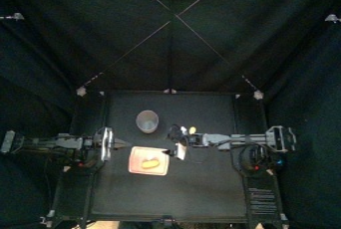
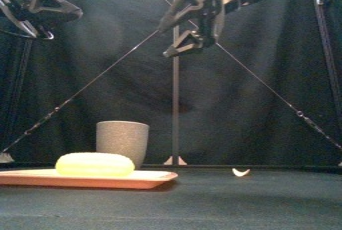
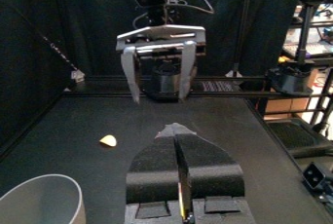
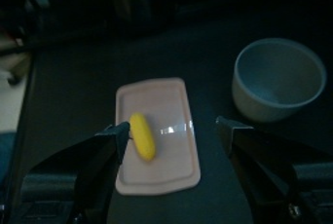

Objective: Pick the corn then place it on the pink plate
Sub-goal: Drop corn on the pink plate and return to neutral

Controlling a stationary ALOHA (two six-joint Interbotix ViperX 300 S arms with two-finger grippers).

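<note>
The yellow corn (image 1: pixel 152 159) (image 2: pixel 94 164) (image 4: pixel 143 136) lies on the flat pink plate (image 1: pixel 138 166) (image 2: pixel 147 178) (image 4: pixel 166 174) at the table's left front. My right gripper (image 1: pixel 177 133) (image 2: pixel 187 36) (image 4: pixel 172 130) hangs high above the table, just behind and right of the plate. Its jaws stand wide open with nothing between them. In the left wrist view it faces the camera as the open right gripper (image 3: pixel 163 72). My left gripper (image 1: pixel 107 143) (image 3: pixel 182 148) rests shut and empty, left of the plate.
A tall grey speckled cup (image 1: pixel 147 122) (image 2: pixel 122 138) (image 4: pixel 278 78) (image 3: pixel 39 204) stands behind the plate. A small yellow toy piece (image 1: pixel 193 129) (image 2: pixel 241 172) (image 3: pixel 109 141) lies on the table to the right of the cup.
</note>
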